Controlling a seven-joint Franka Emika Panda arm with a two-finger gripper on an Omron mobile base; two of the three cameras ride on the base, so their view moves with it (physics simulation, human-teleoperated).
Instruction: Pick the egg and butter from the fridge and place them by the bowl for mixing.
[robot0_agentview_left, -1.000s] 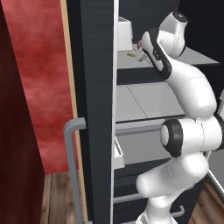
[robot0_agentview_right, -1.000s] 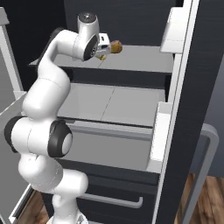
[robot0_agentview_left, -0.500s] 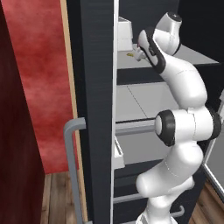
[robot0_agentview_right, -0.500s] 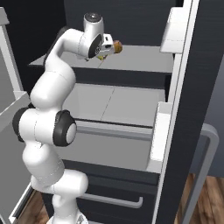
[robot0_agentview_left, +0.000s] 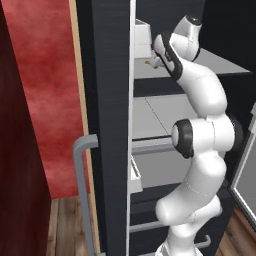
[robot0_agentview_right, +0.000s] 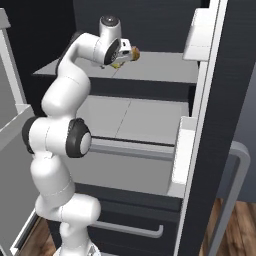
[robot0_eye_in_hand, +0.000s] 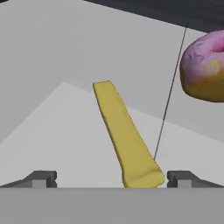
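Butter (robot0_eye_in_hand: 126, 135), a thin yellow stick, lies flat on the fridge's upper light grey shelf (robot0_eye_in_hand: 52, 109), directly ahead of the claw (robot0_eye_in_hand: 111, 178) in the hand view. Its near end sits between the two dark fingertips (robot0_eye_in_hand: 41, 178), closer to the one on that view's right, and its long axis runs away from the camera, leaning toward the upper left of the frame. The jaws stand wide apart with nothing between the pads yet, so the stick's narrow width already lies across the opening; my reading is that a short advance along the stick, with a slight shift to centre it, would put the pads on its two long sides. A pink frosted donut (robot0_eye_in_hand: 204, 65) with sprinkles sits on the same shelf, off to the upper right in that view and well clear of the butter. From the right base view the claw (robot0_agentview_right: 120, 59) is up at the top shelf of the open fridge (robot0_agentview_right: 150, 75), with a small brownish lump (robot0_agentview_right: 134, 53) just beyond it whose identity I cannot tell. Below are a second grey shelf (robot0_agentview_right: 125, 117) and drawers, the door handle (robot0_agentview_left: 82, 190) stands at the left of the left base view, and beyond it are a red wall (robot0_agentview_left: 47, 95) and wooden floor (robot0_agentview_left: 65, 230).
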